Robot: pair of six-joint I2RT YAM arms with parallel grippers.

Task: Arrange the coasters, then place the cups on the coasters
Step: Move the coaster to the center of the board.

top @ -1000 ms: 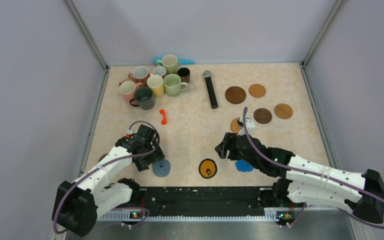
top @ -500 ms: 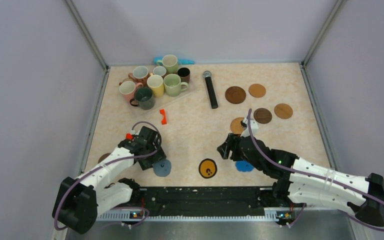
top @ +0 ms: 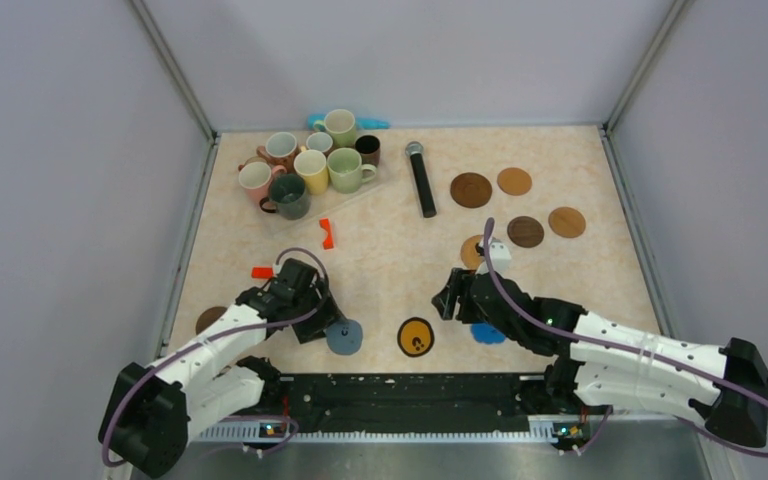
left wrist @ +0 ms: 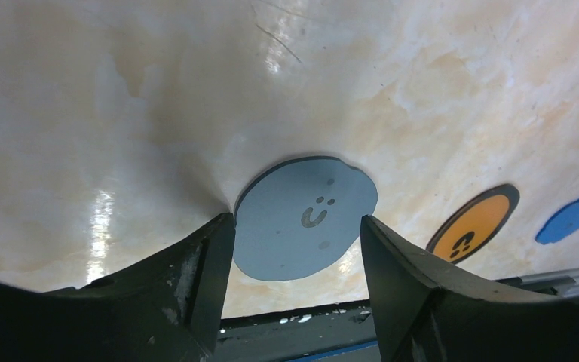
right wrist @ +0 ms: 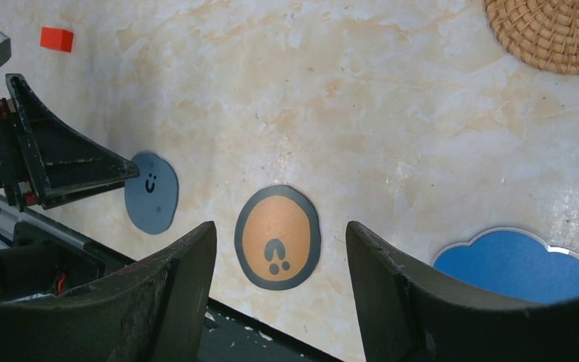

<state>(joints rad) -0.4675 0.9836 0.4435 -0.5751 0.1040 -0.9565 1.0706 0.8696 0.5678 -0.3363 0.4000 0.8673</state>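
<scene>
The grey-blue coaster [top: 344,337] [left wrist: 305,219] lies flat near the front edge. My left gripper [top: 324,322] [left wrist: 295,223] stands open around it, its left fingertip [left wrist: 222,226] against the disc's rim. The black-and-yellow coaster [top: 416,336] [right wrist: 277,237] lies beside it, framed by my open right gripper [top: 449,296] [right wrist: 280,228], which hovers above it with nothing held. A bright blue scalloped coaster [top: 487,333] [right wrist: 513,265] lies partly under the right arm. Brown coasters [top: 471,189] sit at the back right, one more [top: 210,319] at the left. The cups [top: 310,162] cluster at the back left.
A black microphone [top: 421,178] lies between the cups and the brown coasters. Two small red-orange pieces [top: 327,233] [top: 262,272] lie left of centre. A woven coaster [top: 472,250] [right wrist: 554,34] sits just behind the right wrist. The black base rail [top: 400,395] borders the front edge.
My left gripper has moved right and narrowed a little, and the grey-blue coaster has slid right with it toward the black-and-yellow one. The right arm has barely shifted.
</scene>
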